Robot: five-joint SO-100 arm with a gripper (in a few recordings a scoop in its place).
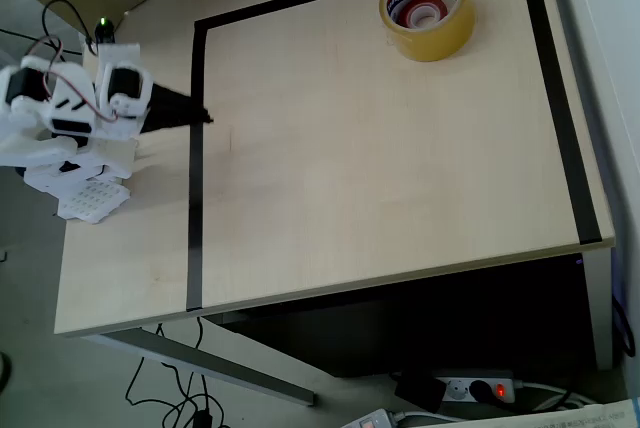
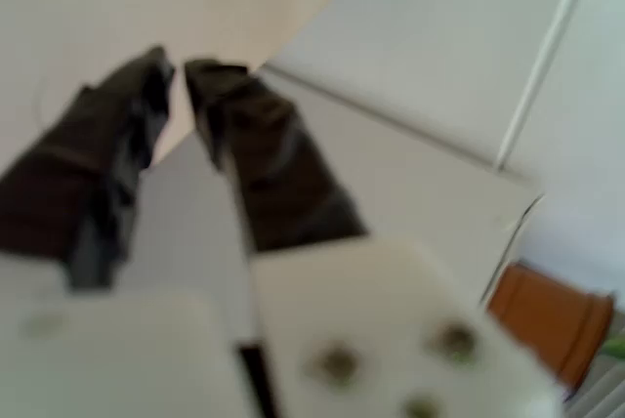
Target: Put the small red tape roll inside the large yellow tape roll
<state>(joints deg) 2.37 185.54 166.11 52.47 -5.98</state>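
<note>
The large yellow tape roll (image 1: 428, 11) lies flat at the far right of the table, inside the black-taped rectangle. The small red tape roll (image 1: 423, 14) sits down inside its hole, with its red ring and white core showing within the printed core. My gripper (image 1: 203, 118) is far away at the table's left side, on the black tape line, with its dark fingers pointing right and drawn to a single tip. In the blurred wrist view the gripper (image 2: 176, 74) has its fingertips (image 2: 210, 81) almost together, with nothing between them.
Black tape (image 1: 196, 178) marks a rectangle on the light wooden table (image 1: 380, 178). The arm's white base (image 1: 70, 138) stands at the left edge. A power strip (image 1: 478, 388) and cables lie on the floor below. An orange pot (image 2: 552, 325) is in the wrist view.
</note>
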